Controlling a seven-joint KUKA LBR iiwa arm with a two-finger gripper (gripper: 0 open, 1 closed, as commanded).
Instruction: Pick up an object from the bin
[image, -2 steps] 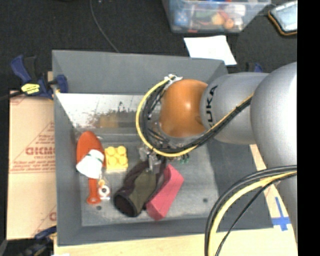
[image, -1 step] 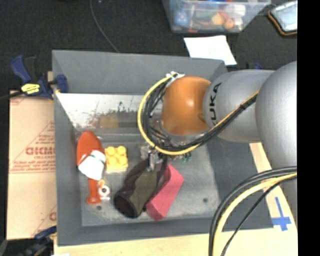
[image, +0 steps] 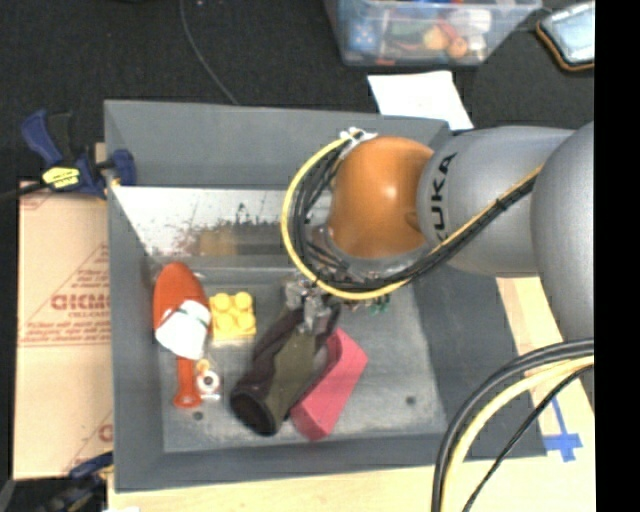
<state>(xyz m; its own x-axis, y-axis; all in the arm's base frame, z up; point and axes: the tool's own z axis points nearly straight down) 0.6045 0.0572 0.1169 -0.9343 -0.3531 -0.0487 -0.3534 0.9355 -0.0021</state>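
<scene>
Dark brown-olive cylinder (image: 272, 378) lies diagonally in the middle of the bin (image: 420, 360). Its lower end points at the bin's front edge and its upper end runs up under the gripper (image: 309, 302).

Gripper sits directly over that upper end, touching it or just above; can't tell which. Can't tell its state either, spread or closed, since the wrist hardware and the orange cover (image: 375, 195) block the view. Nothing is visibly pinched.

Pink block (image: 338, 385) lies right against the cylinder on the side toward the bin's right wall, tilted the same way. Yellow studded brick (image: 232, 315) is just beside the cylinder on the other side, toward the left wall and closer to the back. Orange-and-white toy (image: 180, 322) touches the brick's left side, and its orange lower part runs toward the front-left corner.

Arm comes in over the bin's right wall, with yellow and black cables (image: 292, 215) looped around the wrist.
</scene>
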